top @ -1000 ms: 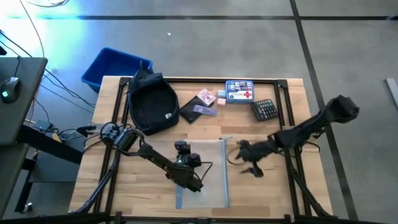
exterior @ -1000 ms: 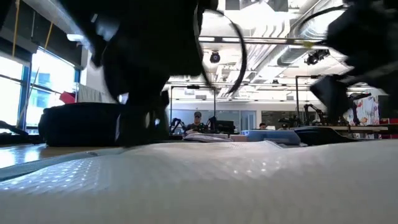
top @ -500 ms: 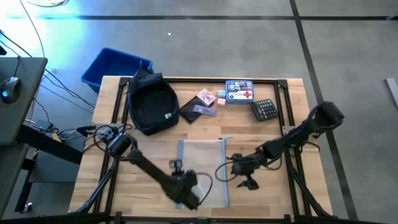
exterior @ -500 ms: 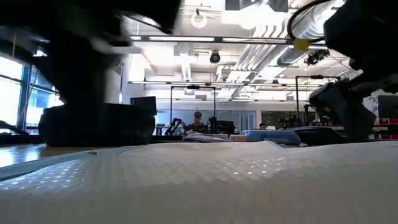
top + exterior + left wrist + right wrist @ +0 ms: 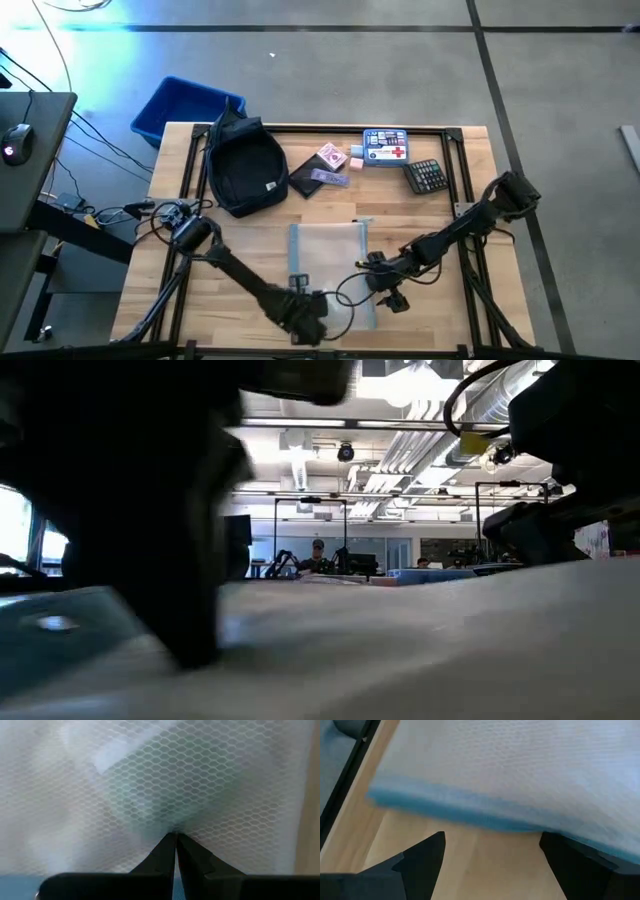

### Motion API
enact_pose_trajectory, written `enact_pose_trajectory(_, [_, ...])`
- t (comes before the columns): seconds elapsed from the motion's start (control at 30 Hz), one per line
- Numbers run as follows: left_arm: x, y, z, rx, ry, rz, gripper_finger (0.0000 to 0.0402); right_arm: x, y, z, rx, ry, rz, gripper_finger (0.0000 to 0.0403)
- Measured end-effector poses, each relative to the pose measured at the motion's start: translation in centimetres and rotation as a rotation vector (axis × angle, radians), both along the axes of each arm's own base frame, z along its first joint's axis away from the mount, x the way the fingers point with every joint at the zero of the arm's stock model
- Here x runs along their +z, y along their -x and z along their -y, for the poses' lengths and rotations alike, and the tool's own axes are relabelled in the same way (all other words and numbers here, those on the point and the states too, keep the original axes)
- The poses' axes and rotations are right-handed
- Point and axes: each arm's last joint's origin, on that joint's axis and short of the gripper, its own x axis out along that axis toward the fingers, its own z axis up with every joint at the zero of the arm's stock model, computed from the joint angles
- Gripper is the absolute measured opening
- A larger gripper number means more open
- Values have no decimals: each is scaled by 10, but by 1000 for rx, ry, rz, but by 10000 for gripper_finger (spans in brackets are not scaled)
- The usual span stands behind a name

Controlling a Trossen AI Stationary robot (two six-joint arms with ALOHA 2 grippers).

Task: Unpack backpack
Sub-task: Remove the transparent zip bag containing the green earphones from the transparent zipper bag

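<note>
Your left hand [image 5: 175, 836] is shut, empty, over the mesh pouch [image 5: 327, 260]; right hand [image 5: 490, 855] gapes wide. Backpack [image 5: 243, 167] at ten o'clock looks soft, floppy; grab its rim.

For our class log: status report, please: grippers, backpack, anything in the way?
Left gripper shut, empty, over mesh pouch, near table edge. Right gripper open, at pouch's blue edge. Backpack open, far left, untouched. Nothing blocking.

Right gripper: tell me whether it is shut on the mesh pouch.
No: the right gripper stands open, its fingers apart just short of the mesh pouch's blue edge.
</note>
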Motion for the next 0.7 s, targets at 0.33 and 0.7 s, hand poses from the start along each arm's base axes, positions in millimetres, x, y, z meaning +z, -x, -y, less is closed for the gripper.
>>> enact_pose_trajectory(0.33, [14, -18, -32, 62, -409, 250, 0, 0, 3, -6, 29, 42, 36, 318])
enact_pose_trajectory(0.7, [21, -1, -19, 99, -460, 201, 0, 18, -10, -21, 1, 73, 206, 318])
